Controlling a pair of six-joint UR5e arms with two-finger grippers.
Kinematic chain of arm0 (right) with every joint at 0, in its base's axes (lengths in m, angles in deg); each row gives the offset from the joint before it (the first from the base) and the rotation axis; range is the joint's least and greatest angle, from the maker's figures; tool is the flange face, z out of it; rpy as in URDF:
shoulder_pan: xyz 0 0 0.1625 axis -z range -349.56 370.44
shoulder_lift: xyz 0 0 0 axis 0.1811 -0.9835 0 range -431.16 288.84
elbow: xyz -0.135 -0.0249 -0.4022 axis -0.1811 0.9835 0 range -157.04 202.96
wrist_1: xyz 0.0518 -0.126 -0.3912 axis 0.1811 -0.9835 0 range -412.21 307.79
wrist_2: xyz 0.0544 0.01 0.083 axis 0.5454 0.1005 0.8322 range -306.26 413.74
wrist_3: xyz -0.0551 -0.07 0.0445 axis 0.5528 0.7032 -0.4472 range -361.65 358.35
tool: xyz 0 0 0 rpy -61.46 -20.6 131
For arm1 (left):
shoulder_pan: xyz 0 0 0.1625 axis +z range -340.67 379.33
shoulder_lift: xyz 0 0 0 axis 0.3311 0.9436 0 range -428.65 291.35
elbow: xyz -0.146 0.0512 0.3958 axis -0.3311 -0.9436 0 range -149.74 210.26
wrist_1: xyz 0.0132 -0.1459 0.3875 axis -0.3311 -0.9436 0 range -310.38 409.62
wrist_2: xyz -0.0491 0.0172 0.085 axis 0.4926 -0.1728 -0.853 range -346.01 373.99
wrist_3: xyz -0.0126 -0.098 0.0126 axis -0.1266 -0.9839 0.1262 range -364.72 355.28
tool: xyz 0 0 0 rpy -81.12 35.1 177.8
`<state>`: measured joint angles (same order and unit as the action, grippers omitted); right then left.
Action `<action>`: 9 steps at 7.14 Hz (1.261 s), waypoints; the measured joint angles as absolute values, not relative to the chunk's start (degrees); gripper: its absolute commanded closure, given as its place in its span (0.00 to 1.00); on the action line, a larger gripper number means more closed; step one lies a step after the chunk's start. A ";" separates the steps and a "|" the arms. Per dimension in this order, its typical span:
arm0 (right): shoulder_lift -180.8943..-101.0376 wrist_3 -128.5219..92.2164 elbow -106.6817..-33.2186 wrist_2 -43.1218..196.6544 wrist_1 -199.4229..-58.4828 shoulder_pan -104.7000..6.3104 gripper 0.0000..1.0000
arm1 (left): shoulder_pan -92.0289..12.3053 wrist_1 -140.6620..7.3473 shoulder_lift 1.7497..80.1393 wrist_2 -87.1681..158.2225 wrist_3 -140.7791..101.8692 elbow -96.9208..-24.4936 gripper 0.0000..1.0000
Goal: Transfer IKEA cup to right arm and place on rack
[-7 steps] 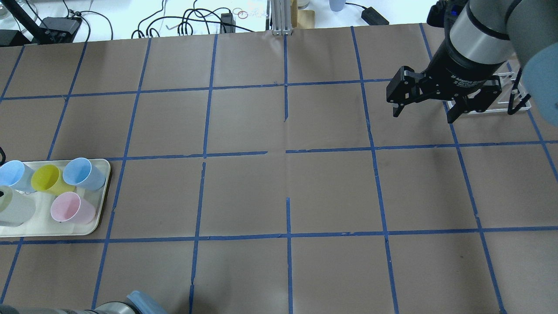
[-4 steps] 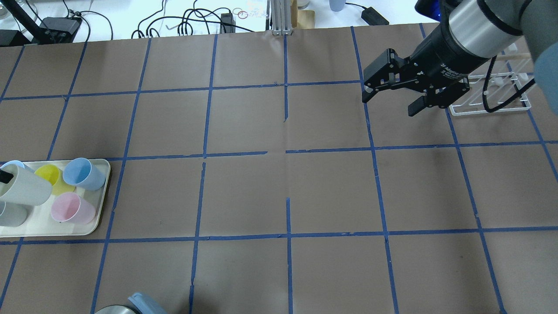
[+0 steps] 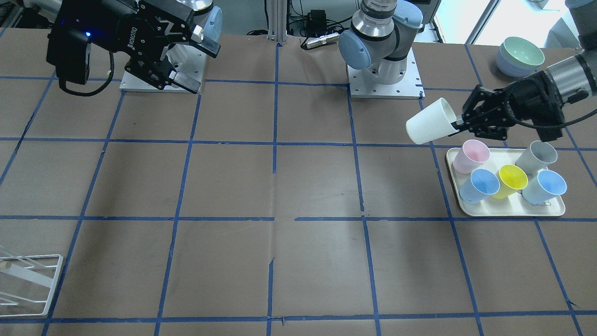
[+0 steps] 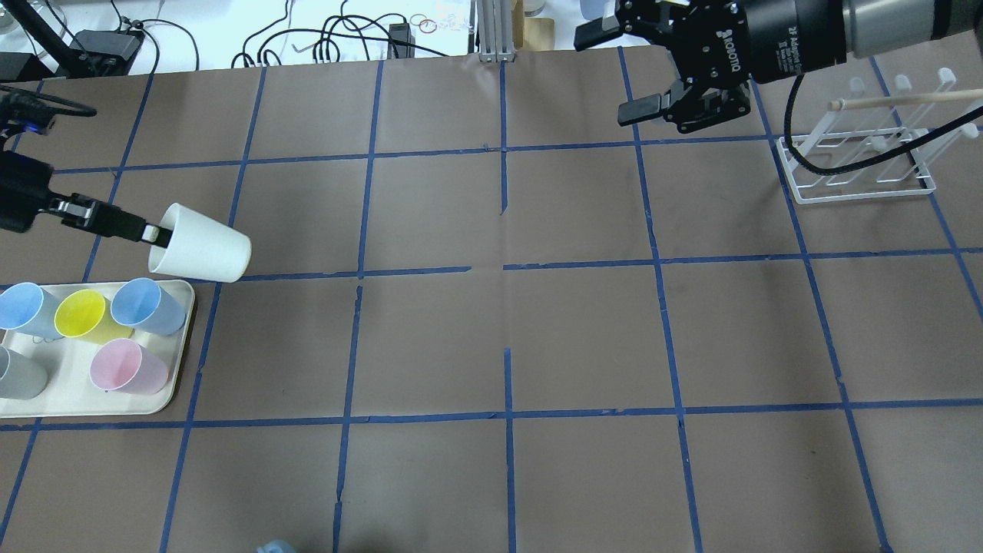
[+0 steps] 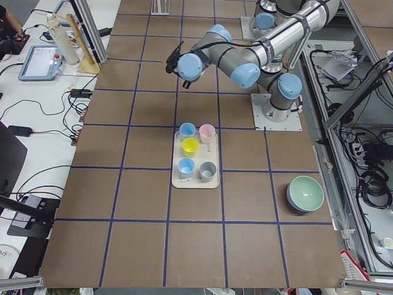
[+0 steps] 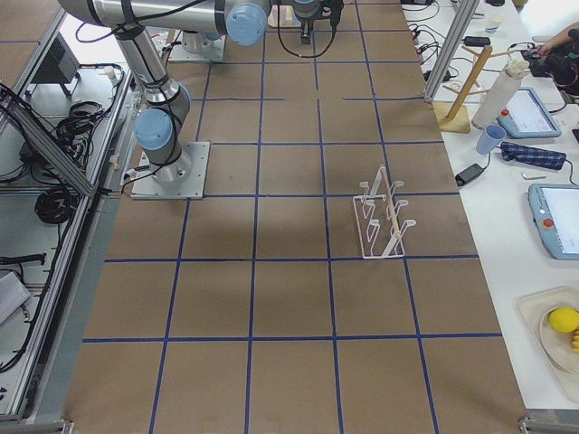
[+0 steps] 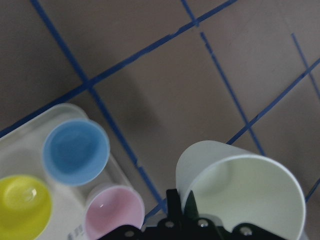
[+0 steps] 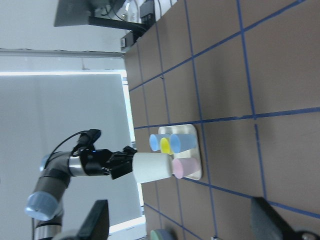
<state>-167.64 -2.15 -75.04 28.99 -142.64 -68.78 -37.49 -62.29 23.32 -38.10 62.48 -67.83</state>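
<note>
The IKEA cup (image 4: 201, 244) is pale cream and lies on its side in the air, just beyond the tray's far right corner. My left gripper (image 4: 153, 233) is shut on its rim, one finger inside the mouth. The cup also shows in the front view (image 3: 429, 122), the left wrist view (image 7: 245, 190) and the right wrist view (image 8: 152, 166). My right gripper (image 4: 610, 75) is open and empty, turned sideways above the far side of the table, left of the rack (image 4: 860, 165). The white wire rack stands empty with its wooden peg.
A cream tray (image 4: 165, 384) at the left edge holds two blue cups, a yellow cup (image 4: 81, 315), a pink cup (image 4: 127, 367) and a grey cup (image 4: 17, 375). Stacked bowls (image 3: 520, 56) sit on the table behind the left arm.
My left gripper has lifted the cream cup off the tray and carried it up and to the right. My right gripper has swung left and further away, off the rack, still open.
</note>
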 measured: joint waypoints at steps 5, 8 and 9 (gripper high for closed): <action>-166.49 -2.38 -82.34 46.46 -139.02 -66.63 0.00 | -54.08 -78.60 23.94 -3.14 57.12 -69.63 1.00; -165.89 -2.53 -82.51 48.81 -134.83 -66.66 0.00 | -62.61 -80.96 24.01 11.83 56.59 -69.74 1.00; -165.94 -2.85 -82.51 49.01 -134.14 -66.73 0.00 | -64.02 -81.71 23.71 14.23 56.50 -69.73 1.00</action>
<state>-165.94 -2.85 -82.51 49.01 -134.14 -66.73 -64.02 -81.71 23.71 14.23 56.50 -69.73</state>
